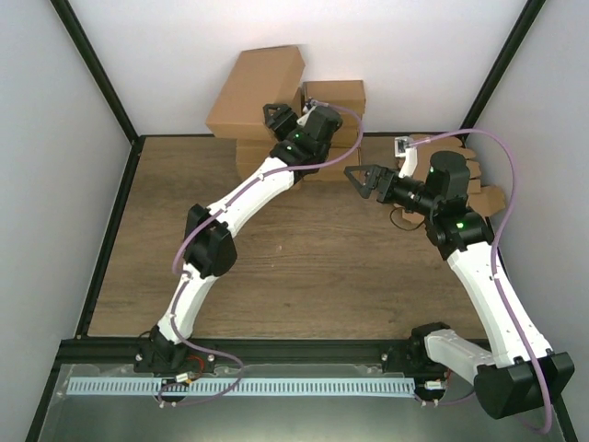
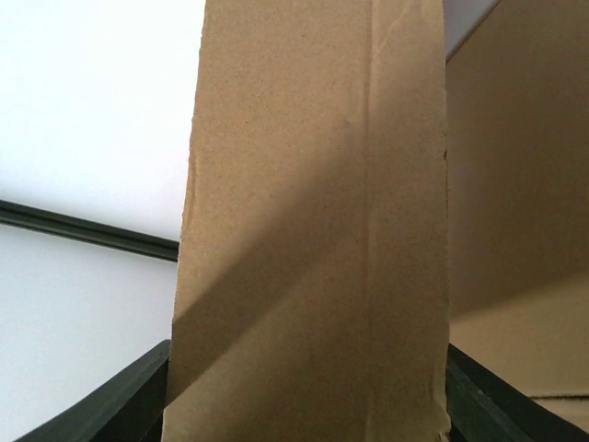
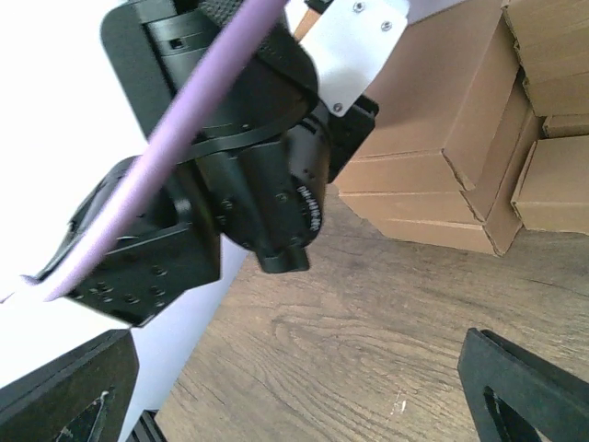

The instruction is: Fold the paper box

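Paper box [image 1: 256, 90]: large brown cardboard piece at the far edge of the table [image 1: 304, 276], tilted, close to the back wall. From above I see only closed outer faces; its inside is hidden.
My left gripper [image 1: 279, 116]: clamped across one creased panel of the paper box. In the wrist view that panel fills the gap, with my fingers [image 2: 120, 405] at either edge.
My right gripper [image 1: 359, 182]: jaws spread wide with nothing between them, hovering over bare tabletop, just right of my left wrist.
Smaller boxes [image 1: 336, 94]: stacked just beside the paper box, all shut; I cannot tell their contents.
Flat blanks [image 1: 483, 180]: a pile at the far right, partly behind my right arm.
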Robot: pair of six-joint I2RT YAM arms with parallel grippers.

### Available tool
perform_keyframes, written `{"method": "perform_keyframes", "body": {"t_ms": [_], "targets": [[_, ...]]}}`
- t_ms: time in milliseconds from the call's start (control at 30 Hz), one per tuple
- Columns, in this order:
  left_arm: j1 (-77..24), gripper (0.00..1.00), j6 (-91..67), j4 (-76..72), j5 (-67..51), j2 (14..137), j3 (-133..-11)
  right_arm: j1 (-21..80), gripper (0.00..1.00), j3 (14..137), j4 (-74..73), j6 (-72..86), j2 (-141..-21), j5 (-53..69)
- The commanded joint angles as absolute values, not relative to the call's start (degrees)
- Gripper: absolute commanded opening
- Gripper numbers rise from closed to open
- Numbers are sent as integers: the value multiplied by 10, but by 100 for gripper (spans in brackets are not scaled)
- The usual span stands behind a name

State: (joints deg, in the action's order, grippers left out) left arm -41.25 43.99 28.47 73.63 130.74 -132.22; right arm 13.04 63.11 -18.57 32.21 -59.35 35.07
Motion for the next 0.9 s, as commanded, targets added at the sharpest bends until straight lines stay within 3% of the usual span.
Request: {"method": "perform_keyframes", "body": {"t_ms": [0, 133, 200, 267, 433, 600, 867], "targets": [[-410, 46, 464, 214, 792, 1334, -1361, 130, 99, 633, -179, 321, -585, 363], [-410, 52, 449, 232, 793, 1358, -1361, 130, 99, 636, -177, 320, -589, 365], [-410, 77, 442, 238, 791, 1360, -1361, 131, 99, 637, -175, 321, -591, 367], [-411, 84, 434, 250, 781, 1359, -1361, 130, 99, 637, -174, 322, -593, 368], [-417, 88, 401, 276, 753, 1357, -1361, 130, 99, 635, -169, 327, -597, 373], [-435, 99, 359, 300, 711, 1353, -1363, 130, 99, 635, -165, 331, -598, 374], [-452, 100, 309, 304, 641, 1348, -1382, 130, 99, 635, -162, 333, -599, 379]]}}
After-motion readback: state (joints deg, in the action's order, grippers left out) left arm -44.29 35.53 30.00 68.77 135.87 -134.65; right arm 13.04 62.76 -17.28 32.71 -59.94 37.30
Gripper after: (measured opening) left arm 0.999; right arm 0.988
